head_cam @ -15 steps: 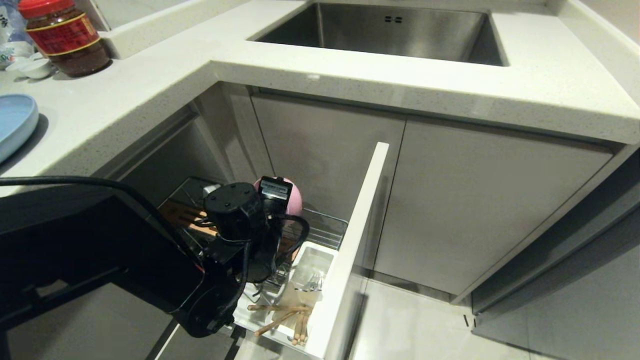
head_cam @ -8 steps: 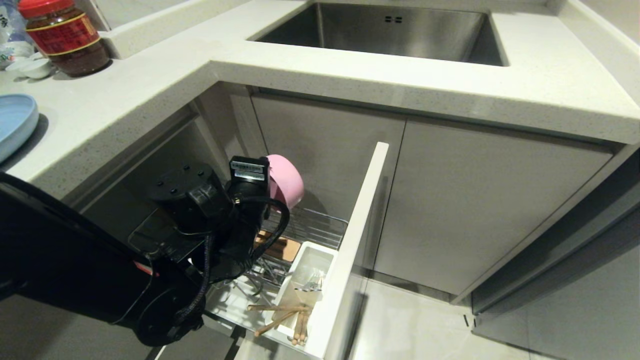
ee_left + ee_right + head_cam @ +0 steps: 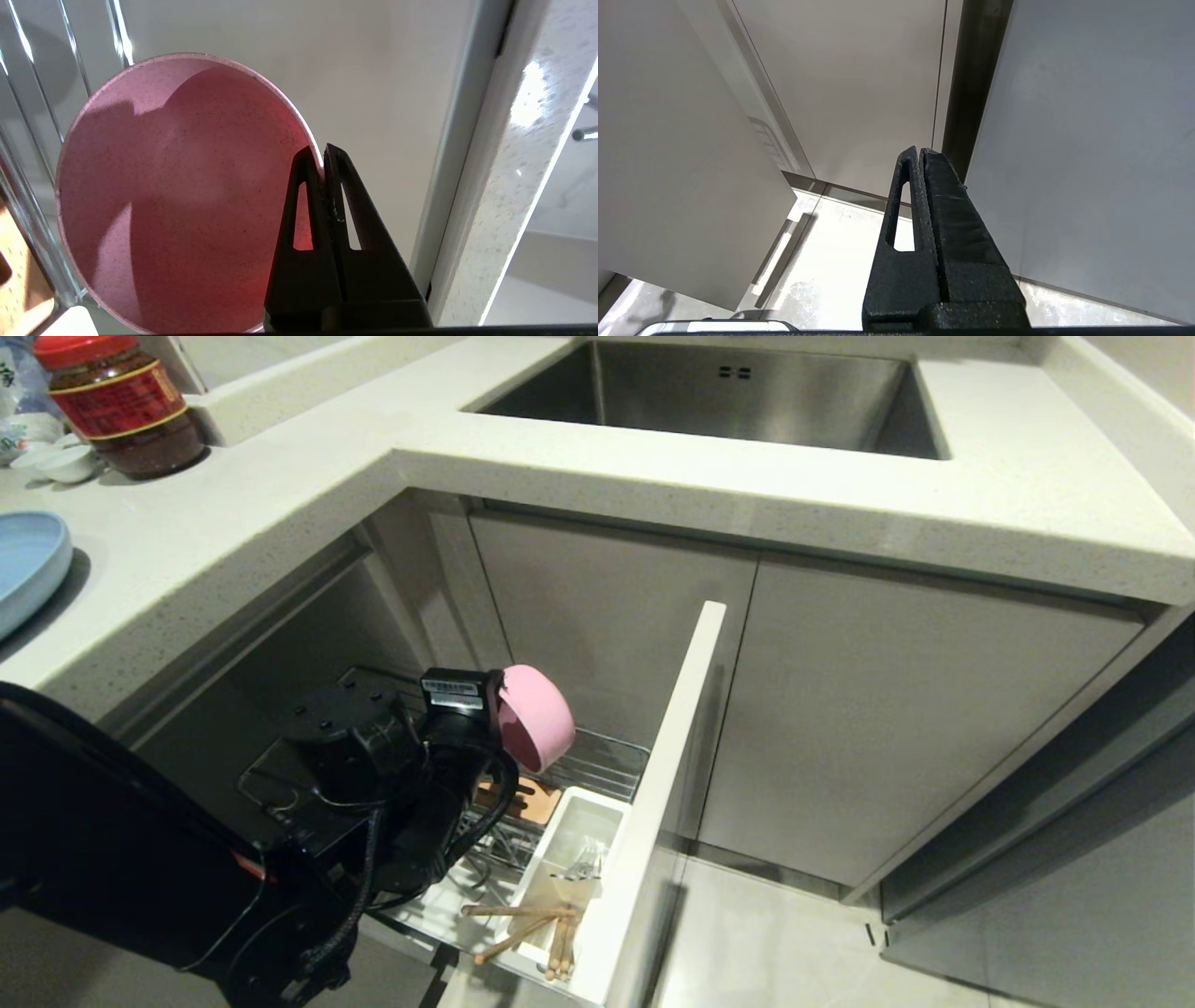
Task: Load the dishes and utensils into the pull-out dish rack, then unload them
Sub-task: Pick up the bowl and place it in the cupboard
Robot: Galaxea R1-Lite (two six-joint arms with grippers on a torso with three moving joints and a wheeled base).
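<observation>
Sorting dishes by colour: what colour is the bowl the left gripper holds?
Matte pink bowl, pinched at its rim by the left gripper; left wrist view shows it best.

The left arm (image 3: 168,859) is matte black, built of bulky blocky segments with a small red mark on its casing. A round black joint cap (image 3: 341,714) bears a ring of small screw heads. Loose black cables (image 3: 485,803) loop around the wrist, and a white printed label (image 3: 448,695) sits on the black camera housing. Each gripper's fingers (image 3: 322,205) are tapered, grainy black plastic with a slotted cut-out; the right gripper (image 3: 920,154) looks alike.
</observation>
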